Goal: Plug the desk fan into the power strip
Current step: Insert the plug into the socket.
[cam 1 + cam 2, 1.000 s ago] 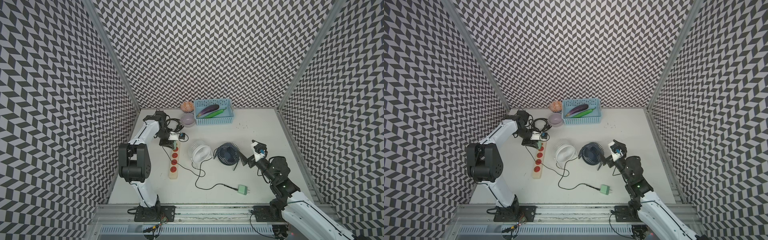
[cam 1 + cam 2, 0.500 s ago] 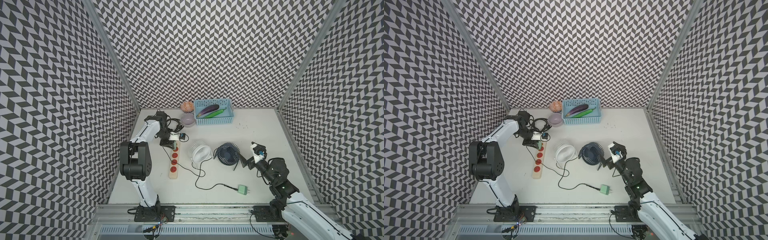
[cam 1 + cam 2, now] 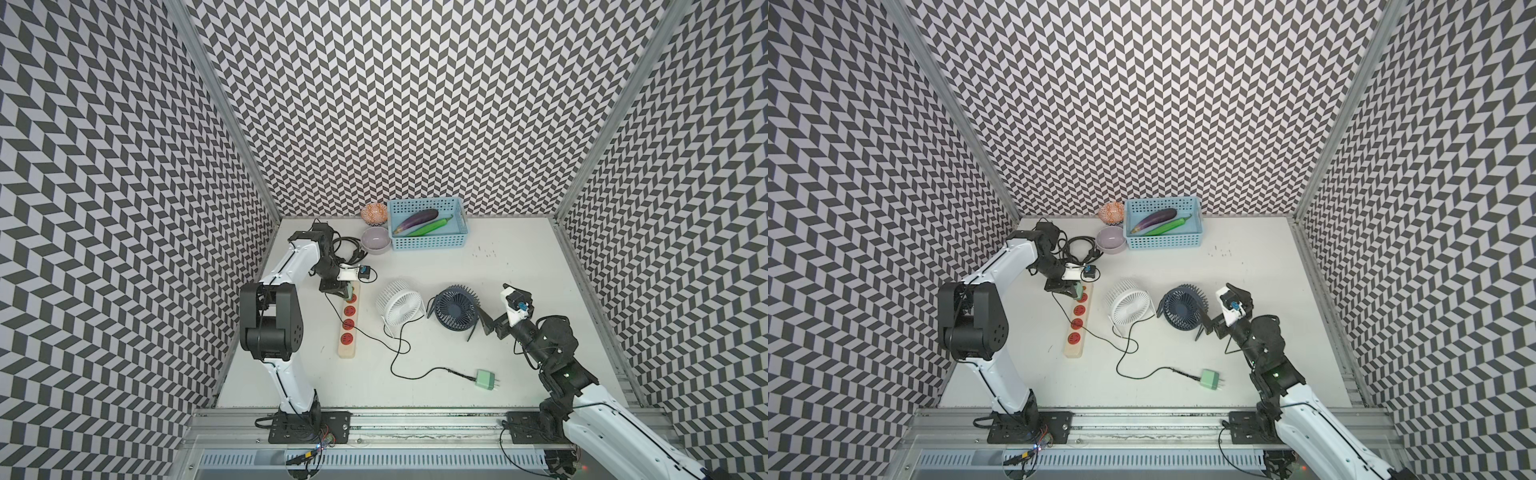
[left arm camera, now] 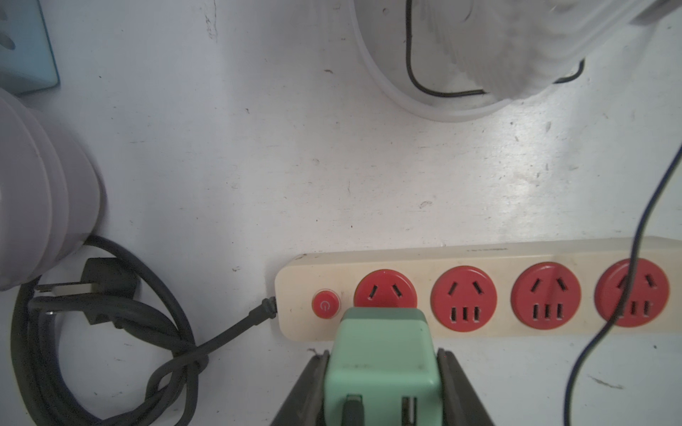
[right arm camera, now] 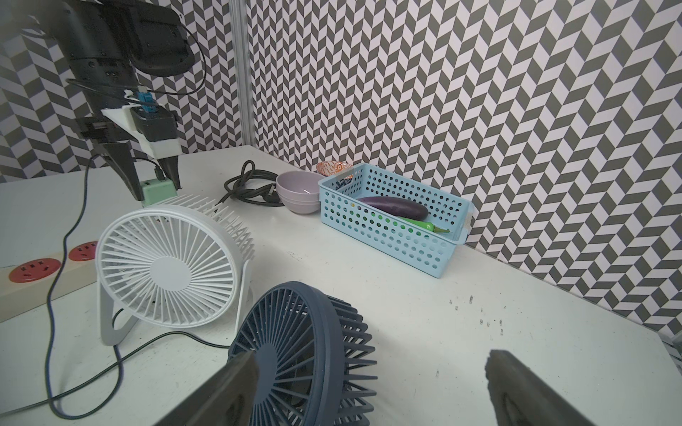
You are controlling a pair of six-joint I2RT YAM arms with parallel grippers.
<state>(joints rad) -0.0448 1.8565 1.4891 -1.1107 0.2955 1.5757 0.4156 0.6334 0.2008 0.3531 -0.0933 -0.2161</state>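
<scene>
Room: black-and-white chevron walls (image 3: pixel 374 124) are seen on three sides, with metal posts in the corners.
Counter: a plain white counter (image 3: pixel 519 291), a bit scuffed, fills the lower middle of both top views. It is edged along the bottom by a metal rail (image 3: pixel 415 419).
Back row: a blue basket (image 3: pixel 428 245) with an eggplant (image 3: pixel 417 219) inside is parked at upper centre. A lilac bowl (image 3: pixel 376 240) and a coiled black cord (image 3: pixel 347 245) are set to its left.
Power strip: the power strip (image 3: pixel 348 322) is laid lengthwise left of centre, button end toward the top.
Fans: a white fan (image 3: pixel 401 305) and a navy fan (image 3: pixel 455 307) are stood side by side at centre. A loose green plug (image 3: pixel 485 379) is left at lower centre-right.
Left arm: it is raised from the rail at lower left and bent down over the strip's upper end.
Left tool: the left tool (image 4: pixel 382 359) is clenched on a held green plug (image 4: pixel 380 332), which is placed over the socket next to the red button. Whether the prongs are seated can't be told.
Right arm: it is angled up from the lower right corner toward the navy fan.
Right tool: the right tool (image 5: pixel 372 354) is spread wide with nothing gripped, just beside the navy fan.
</scene>
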